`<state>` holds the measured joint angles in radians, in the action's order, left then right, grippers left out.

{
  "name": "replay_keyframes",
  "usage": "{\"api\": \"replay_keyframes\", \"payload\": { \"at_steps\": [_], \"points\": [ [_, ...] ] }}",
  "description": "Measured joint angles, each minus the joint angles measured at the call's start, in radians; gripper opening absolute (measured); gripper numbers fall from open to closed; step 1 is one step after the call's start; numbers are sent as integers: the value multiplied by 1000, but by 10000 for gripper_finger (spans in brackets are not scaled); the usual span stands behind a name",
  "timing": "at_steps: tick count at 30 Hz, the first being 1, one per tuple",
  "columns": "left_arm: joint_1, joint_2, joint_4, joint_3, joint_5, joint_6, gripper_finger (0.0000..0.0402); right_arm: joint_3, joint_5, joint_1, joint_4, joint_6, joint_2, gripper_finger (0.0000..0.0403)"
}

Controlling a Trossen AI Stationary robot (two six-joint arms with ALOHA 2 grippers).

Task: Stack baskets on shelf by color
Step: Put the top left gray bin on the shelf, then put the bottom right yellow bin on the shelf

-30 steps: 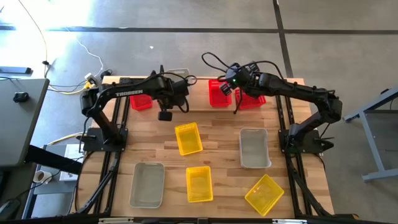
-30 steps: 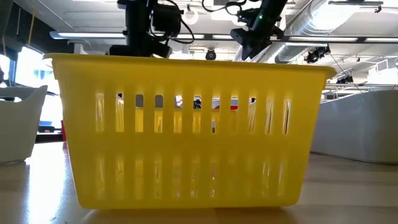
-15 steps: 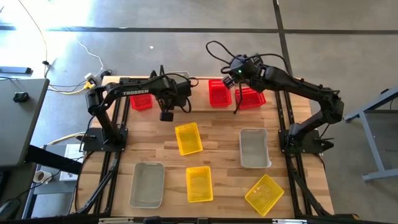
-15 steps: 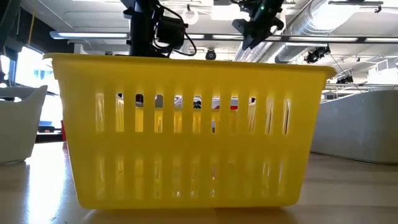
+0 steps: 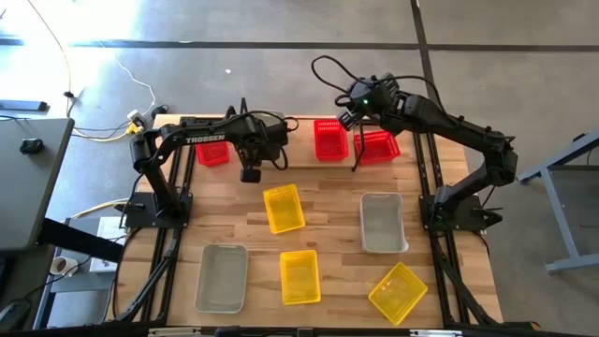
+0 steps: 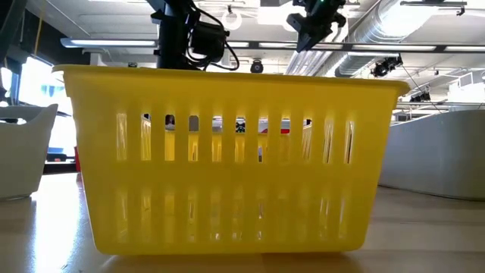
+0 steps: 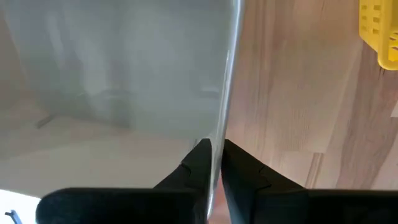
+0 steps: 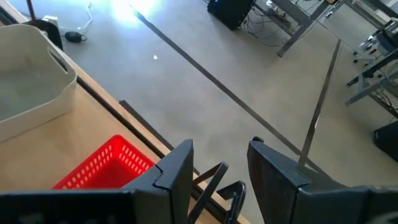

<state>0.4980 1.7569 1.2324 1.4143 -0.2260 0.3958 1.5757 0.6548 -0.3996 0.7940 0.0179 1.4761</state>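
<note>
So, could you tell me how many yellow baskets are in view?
3: one mid-table, one near the front edge, one tilted at the front right. None seems hidden.

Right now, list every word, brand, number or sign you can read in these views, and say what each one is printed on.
"TROSSEN": white letters on the left arm, readable in the high view.
No other text can be read: none shows on the baskets, on the table or on the right arm, and the room behind in the low view shows nothing legible.
</note>
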Motion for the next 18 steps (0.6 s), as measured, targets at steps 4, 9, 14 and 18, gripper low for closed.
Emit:
{"api": "replay_keyframes", "payload": {
  "at_steps": [4, 9, 14, 18],
  "points": [
    [0, -2, 0, 0, -1, 0, 54, 0, -16, 0, 11, 0, 0, 138],
    [-1, -3, 18, 48, -1, -19, 87, 0, -38, 1, 26, 1, 0, 138],
    [-1, -3, 77, 131, 26, -23, 117, 0, -156, 4, 46, 29, 0, 138],
    [-2, -5, 137, 198, 43, -26, 130, 0, -298, 26, 68, 65, 0, 138]
  ]
}}
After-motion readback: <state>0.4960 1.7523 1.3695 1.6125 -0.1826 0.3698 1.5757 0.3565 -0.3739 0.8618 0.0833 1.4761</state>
